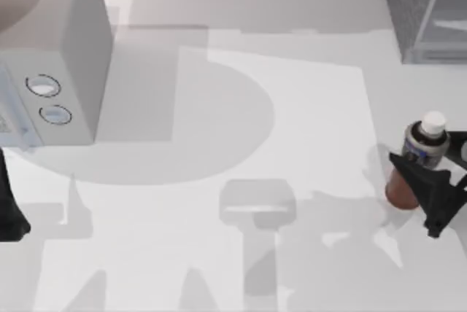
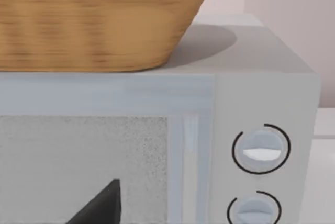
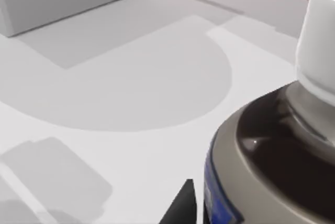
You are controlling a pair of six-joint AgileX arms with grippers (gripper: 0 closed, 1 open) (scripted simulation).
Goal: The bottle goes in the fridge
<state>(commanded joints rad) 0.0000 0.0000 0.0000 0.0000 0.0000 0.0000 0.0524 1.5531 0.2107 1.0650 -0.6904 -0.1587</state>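
Note:
The bottle [image 1: 402,188] stands at the table's right side, with a white cap, a grey-blue label and a reddish-brown lower body. My right gripper [image 1: 423,153] reaches in from the right edge and is shut on the bottle, one dark finger crossing its front below the label. In the right wrist view the bottle [image 3: 272,156] looms very close, with one dark fingertip [image 3: 180,205] beside it. The fridge [image 1: 419,6], a dark-grey textured box with pale frame edges, stands at the far right corner. My left arm [image 1: 11,213] is parked at the left edge.
An off-white box with two round dials [image 1: 66,57] stands at the far left. In the left wrist view this box [image 2: 261,109] carries a wicker basket [image 2: 94,20] on top. Open tabletop [image 1: 241,181] lies between the box and the bottle.

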